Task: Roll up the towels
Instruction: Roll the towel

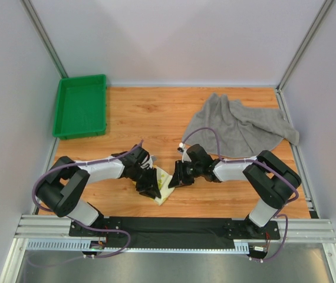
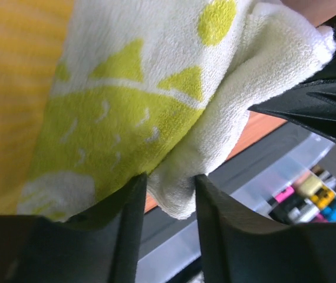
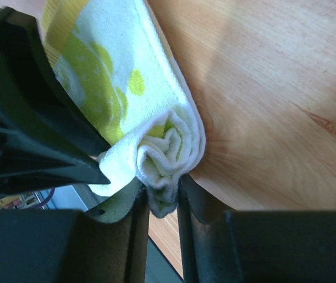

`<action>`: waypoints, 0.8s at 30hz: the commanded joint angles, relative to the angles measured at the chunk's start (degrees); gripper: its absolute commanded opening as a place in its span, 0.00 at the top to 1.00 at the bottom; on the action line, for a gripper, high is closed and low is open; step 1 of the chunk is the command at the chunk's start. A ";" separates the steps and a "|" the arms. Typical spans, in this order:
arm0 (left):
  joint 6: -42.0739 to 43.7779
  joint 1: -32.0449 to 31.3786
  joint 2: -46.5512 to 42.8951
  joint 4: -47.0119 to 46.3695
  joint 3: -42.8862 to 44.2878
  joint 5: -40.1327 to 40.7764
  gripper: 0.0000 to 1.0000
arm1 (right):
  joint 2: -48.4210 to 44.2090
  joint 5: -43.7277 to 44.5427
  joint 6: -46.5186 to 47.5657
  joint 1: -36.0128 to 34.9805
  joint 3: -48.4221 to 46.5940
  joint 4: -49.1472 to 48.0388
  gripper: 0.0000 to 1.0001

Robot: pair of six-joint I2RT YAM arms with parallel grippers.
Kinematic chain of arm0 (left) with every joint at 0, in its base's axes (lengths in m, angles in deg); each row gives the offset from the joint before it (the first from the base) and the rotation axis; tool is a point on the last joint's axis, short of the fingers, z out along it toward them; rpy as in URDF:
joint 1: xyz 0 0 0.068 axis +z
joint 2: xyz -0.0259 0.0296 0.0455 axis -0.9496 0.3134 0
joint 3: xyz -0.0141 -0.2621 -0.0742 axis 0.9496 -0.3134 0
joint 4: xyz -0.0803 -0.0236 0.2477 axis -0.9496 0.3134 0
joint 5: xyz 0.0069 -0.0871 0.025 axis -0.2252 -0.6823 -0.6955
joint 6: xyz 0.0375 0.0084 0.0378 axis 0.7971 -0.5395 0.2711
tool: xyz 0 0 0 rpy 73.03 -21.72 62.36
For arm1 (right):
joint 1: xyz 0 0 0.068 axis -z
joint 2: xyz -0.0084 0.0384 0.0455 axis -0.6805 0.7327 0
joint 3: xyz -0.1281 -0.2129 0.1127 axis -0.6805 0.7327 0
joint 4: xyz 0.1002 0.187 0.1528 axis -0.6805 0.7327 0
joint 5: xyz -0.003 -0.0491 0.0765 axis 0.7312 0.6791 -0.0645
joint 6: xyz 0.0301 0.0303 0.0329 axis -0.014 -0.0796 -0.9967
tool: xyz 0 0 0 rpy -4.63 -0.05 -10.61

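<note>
at lower centre of the top view the printed towel (image 1: 164, 187) lies only partly rolled, the grey towel (image 1: 239, 127) unrolled upper right; right claw (image 3: 159, 194) pinches the coil's end, left claw (image 2: 167, 183) gapes around its edge, so it may unwind.

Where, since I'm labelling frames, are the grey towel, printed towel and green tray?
grey towel (image 1: 239, 127): top view, middle of the crumpled cloth.
printed towel (image 3: 121, 65): right wrist view, outer face of the roll.
green tray (image 1: 81, 109): top view, bare floor.
</note>
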 commanded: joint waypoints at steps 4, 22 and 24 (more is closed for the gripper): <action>4.53 -1.50 -7.44 11.88 4.98 15.57 0.46 | 1.90 3.76 0.60 -0.62 -3.22 4.76 0.82; 8.05 -24.52 -14.84 15.07 12.02 35.20 0.51 | 1.82 6.05 0.96 -2.37 -8.94 14.60 0.85; 7.35 -25.84 -12.46 14.54 12.11 35.19 0.51 | 1.91 6.14 0.78 -2.55 -9.02 14.78 0.85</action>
